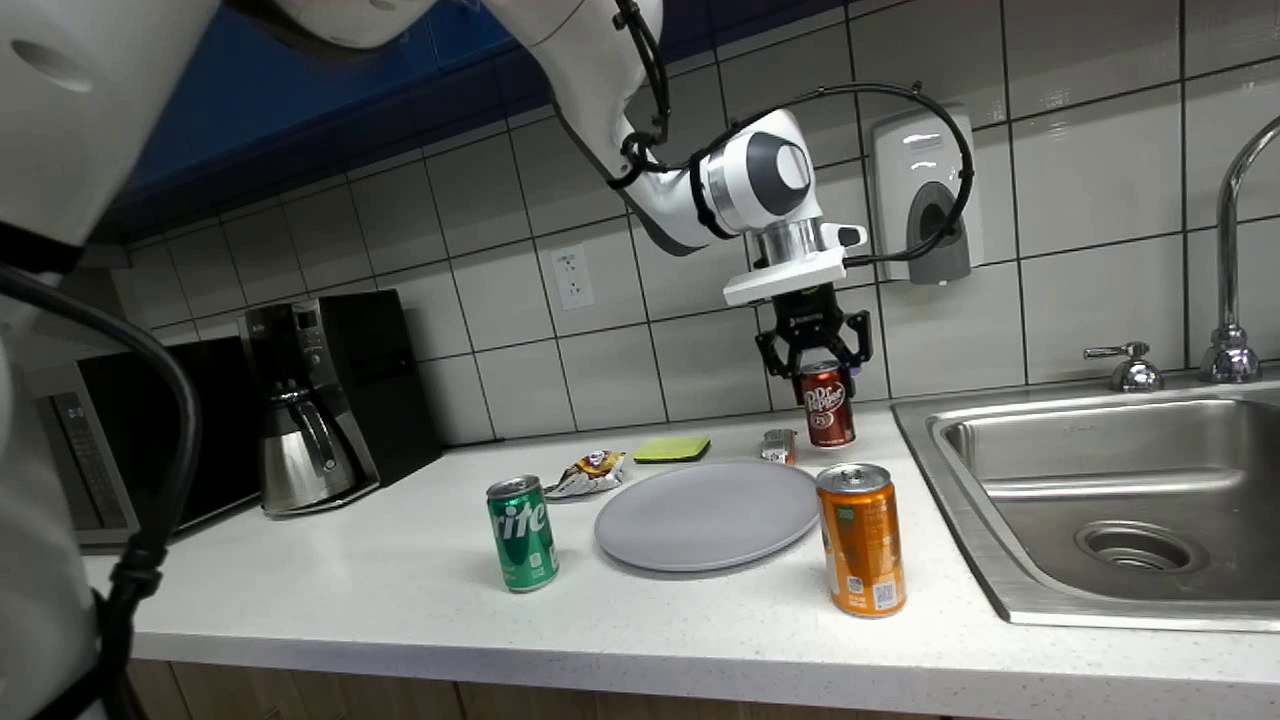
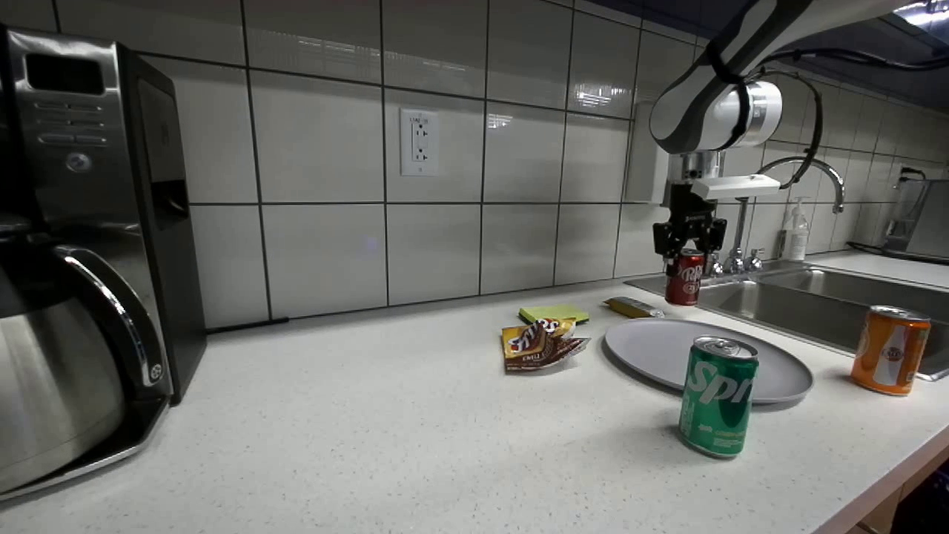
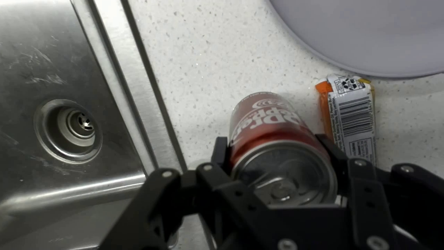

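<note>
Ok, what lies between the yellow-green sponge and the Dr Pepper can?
A small wrapped packet. In both exterior views it lies on the counter between the yellow-green sponge and the Dr Pepper can held in the gripper.

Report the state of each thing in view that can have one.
Gripper: closed on Dr Pepper can
Dr Pepper can: upright, gripped
Sprite can: upright
Orange can: upright
Plate: lying flat
Snack bag: crumpled
Packet: lying flat
Sponge: lying flat
Carafe: seated in coffee maker
Faucet: not running

The arm [image 1: 598,75] stretches outward, bent at the wrist [image 1: 755,182]; the gripper [image 1: 826,384] points downward; its fingers [image 3: 220,151] stand parted, clamped in a grip.
</note>
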{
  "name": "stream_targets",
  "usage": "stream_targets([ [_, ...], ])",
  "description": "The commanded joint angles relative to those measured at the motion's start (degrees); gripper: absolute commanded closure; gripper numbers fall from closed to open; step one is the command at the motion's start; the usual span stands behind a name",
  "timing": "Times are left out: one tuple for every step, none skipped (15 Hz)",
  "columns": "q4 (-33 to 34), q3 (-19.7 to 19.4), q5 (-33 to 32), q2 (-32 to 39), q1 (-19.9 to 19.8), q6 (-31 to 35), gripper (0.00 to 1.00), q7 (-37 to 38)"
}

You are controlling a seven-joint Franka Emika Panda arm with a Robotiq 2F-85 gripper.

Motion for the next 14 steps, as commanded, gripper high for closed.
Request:
stream_targets([
  [-4.5,0.88,-0.4,-4.24,0.96,0.96,0.61,1.5],
  [-5.22,0.99,-0.51,-4.71,1.49,1.01,0.61,1.79],
  [-6.04,1.08,-0.67,-5.2,2.12,1.15,0.61,2.2],
  [-6.93,1.18,-0.73,-5.78,2.71,1.31,0.61,2.63],
  [-7.9,1.27,-0.78,-6.32,3.24,1.62,0.61,3.0],
  [-8.78,1.43,-0.86,-6.93,3.89,1.66,0.61,3.49],
  [-9.88,1.52,-1.0,-7.52,4.49,2.17,0.61,4.04],
  [-10.79,1.59,-1.26,-8.07,5.33,2.25,0.61,4.78],
  [-11.54,1.65,-1.36,-8.58,5.9,2.36,0.61,5.23],
  [-12.34,1.69,-1.55,-9.04,6.64,2.4,0.61,5.91],
  [-13.07,1.73,-1.76,-9.41,7.34,2.44,0.61,6.6],
  [-13.77,1.81,-1.77,-9.79,7.81,2.45,0.61,7.03],
  [-14.46,1.91,-1.78,-10.11,8.33,2.41,0.61,7.57],
  [-15.18,2.0,-1.83,-10.4,8.71,2.54,0.61,7.94],
])
